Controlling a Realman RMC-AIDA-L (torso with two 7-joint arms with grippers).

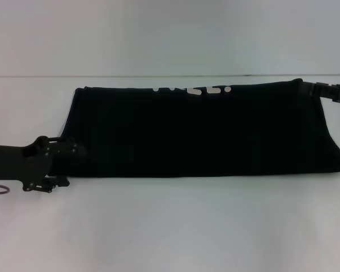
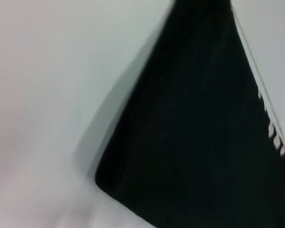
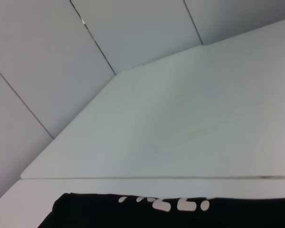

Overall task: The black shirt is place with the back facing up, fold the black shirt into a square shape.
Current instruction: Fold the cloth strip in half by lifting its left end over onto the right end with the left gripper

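On the white desk [image 1: 170,226] I count one black shirt [image 1: 204,133], folded into a long band across the middle. My left hand [image 1: 73,150] is at its near-left corner, my right hand [image 1: 306,86] at its far-right corner; I cannot tell either one's grip.

A white counter [image 1: 170,226] runs to its far edge, where pale wall panels [image 3: 61,42] with thin dark seams rise.
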